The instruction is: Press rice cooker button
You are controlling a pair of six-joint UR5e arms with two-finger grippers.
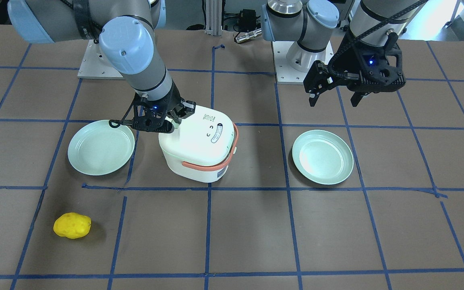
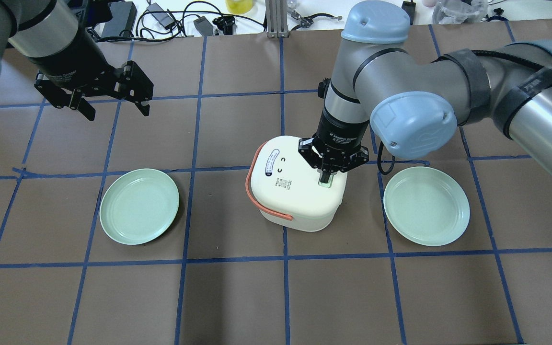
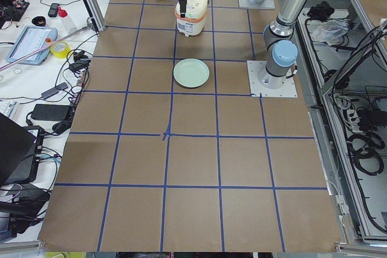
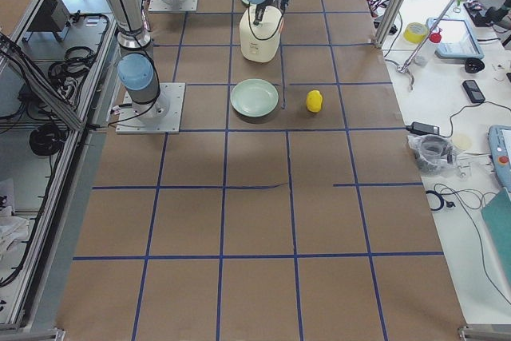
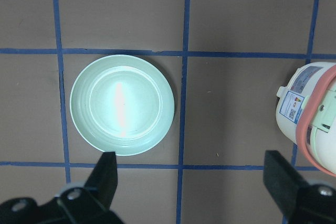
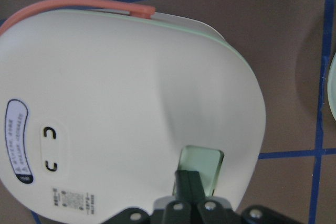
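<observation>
The white rice cooker (image 2: 290, 191) with its salmon-orange handle stands at the table's middle; it also shows in the front view (image 1: 199, 145) and the right wrist view (image 6: 115, 103). My right gripper (image 2: 325, 178) is shut, fingers together, pointing down. Its tip rests on the pale green button (image 6: 205, 162) at the edge of the lid. In the front view the right gripper (image 1: 173, 121) sits at the cooker's back edge. My left gripper (image 2: 113, 108) is open and empty, held above the table well away from the cooker; it also shows in the front view (image 1: 334, 96).
Two pale green plates flank the cooker, one on my left (image 2: 139, 206) and one on my right (image 2: 427, 206). A yellow lumpy object (image 1: 72, 225) lies at the far side of the table on my right. The left wrist view looks down on the left plate (image 5: 122, 103).
</observation>
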